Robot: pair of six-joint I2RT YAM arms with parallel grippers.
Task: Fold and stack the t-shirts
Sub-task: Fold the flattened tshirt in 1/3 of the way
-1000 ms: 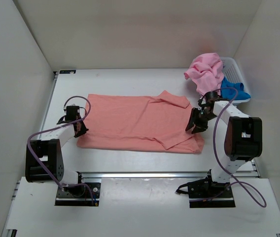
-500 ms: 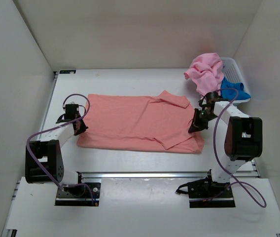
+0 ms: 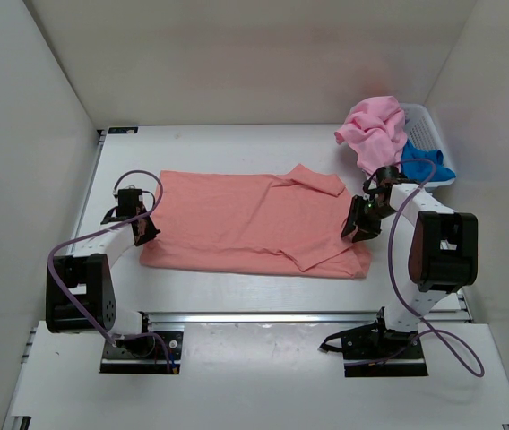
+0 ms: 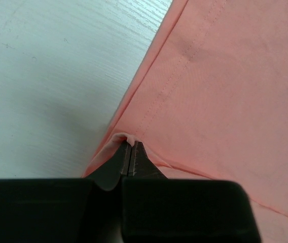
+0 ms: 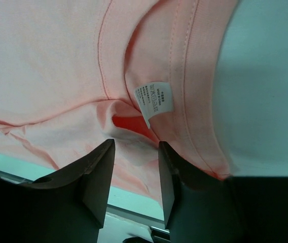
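Note:
A salmon t-shirt [image 3: 245,219] lies spread flat on the table, its collar toward the right. My left gripper [image 3: 146,233] is at its left edge, shut on a small pinch of the hem [image 4: 125,136]; the jaws meet with cloth between their tips [image 4: 130,147]. My right gripper [image 3: 356,230] hovers over the collar end, open [image 5: 136,147], with collar fabric and a white label [image 5: 154,98] just beyond its fingertips and nothing gripped. At the back right, a lighter pink t-shirt [image 3: 373,130] and a blue t-shirt [image 3: 425,163] hang over the basket.
A white plastic basket [image 3: 423,119] stands in the back right corner against the wall. White walls close in the table on three sides. A metal rail [image 3: 299,318] runs along the near edge between the arm bases.
The right gripper's jaws narrowed at the collar a moment ago and stand apart again now. The left arm and the shirt have not visibly moved.

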